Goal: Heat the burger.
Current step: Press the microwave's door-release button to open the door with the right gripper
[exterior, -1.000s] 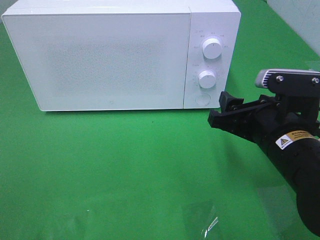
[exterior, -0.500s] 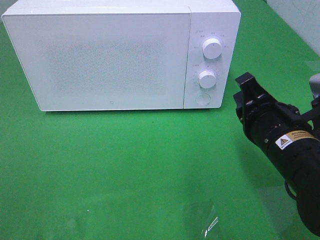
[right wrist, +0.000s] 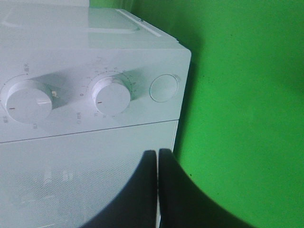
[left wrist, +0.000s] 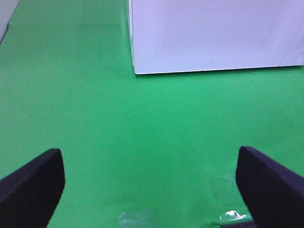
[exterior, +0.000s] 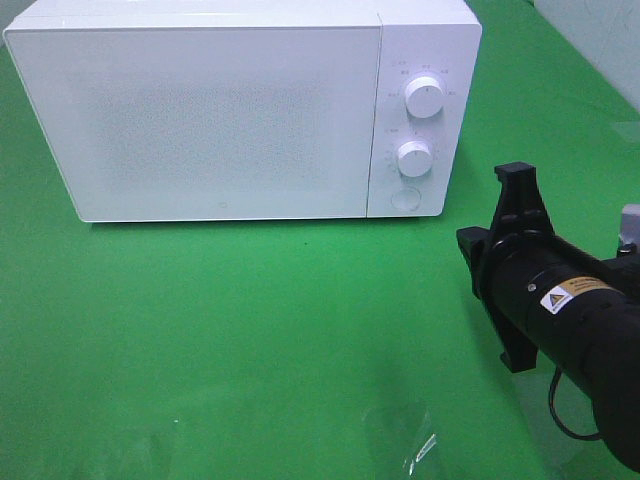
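The burger is out of view. A white microwave [exterior: 240, 110] stands at the back of the green cloth with its door closed, and it also shows in the left wrist view [left wrist: 213, 33] and the right wrist view [right wrist: 71, 57]. My right gripper [exterior: 516, 175] is shut and empty, turned on edge, a little right of and in front of the microwave's control panel. In the right wrist view its fingertips [right wrist: 157, 154] press together below the lower knob [right wrist: 112, 93] and the round button [right wrist: 164, 88]. My left gripper [left wrist: 149, 190] is open over bare cloth, holding nothing.
Two white knobs [exterior: 425, 97] [exterior: 414, 158] and a round button [exterior: 405, 198] sit on the microwave's right panel. A scrap of clear film [exterior: 420, 445] lies on the cloth near the front edge. A pale surface edge shows at the far right [exterior: 600, 40].
My right gripper has closed and rolled onto its edge. It has drawn back to the right and toward the front, away from the microwave's round button. The left gripper has not moved.
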Motion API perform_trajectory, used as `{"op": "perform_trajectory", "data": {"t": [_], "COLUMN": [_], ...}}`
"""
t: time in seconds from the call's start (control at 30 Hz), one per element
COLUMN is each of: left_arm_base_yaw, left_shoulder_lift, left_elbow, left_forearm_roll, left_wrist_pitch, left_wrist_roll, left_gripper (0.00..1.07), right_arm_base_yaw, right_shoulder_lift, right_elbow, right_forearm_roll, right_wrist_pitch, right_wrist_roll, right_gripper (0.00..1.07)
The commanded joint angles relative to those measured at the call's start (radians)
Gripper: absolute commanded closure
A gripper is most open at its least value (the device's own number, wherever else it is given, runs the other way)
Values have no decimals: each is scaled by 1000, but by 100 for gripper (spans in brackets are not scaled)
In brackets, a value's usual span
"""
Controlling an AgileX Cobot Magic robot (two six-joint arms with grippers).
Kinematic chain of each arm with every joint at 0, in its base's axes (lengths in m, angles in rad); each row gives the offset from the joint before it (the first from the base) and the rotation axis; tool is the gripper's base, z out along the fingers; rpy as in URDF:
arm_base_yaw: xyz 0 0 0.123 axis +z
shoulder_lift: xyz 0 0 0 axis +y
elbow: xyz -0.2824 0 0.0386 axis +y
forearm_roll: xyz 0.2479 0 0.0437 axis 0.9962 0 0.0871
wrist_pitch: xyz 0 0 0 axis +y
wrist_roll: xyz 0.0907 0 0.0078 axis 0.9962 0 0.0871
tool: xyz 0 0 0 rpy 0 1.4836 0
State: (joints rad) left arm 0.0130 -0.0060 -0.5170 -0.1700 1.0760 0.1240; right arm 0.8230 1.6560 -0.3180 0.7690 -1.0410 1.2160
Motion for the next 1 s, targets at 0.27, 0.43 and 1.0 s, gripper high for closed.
{"op": "perform_trajectory", "data": {"t": [0.27,0.43,1.0], "left_arm_base_yaw": [2,2,2], "left_shoulder_lift": [-2,-2,-2], "left_elbow": [0,0,0], "left_forearm_roll": [-9,-9,-9], "left_wrist_pitch": [-1,-1,-1], "left_wrist_roll": [-1,-1,-1], "left_gripper": [17,17,17], "right_arm_base_yaw": [-2,-64,-242], "right_shoulder_lift": [102,147,298], "right_elbow": [-40,-85,-254], "right_forearm_roll": [-21,-119,-323], "right_wrist_pitch": [4,5,37], "right_wrist_roll": [57,98,146], "right_gripper": [107,107,107]}}
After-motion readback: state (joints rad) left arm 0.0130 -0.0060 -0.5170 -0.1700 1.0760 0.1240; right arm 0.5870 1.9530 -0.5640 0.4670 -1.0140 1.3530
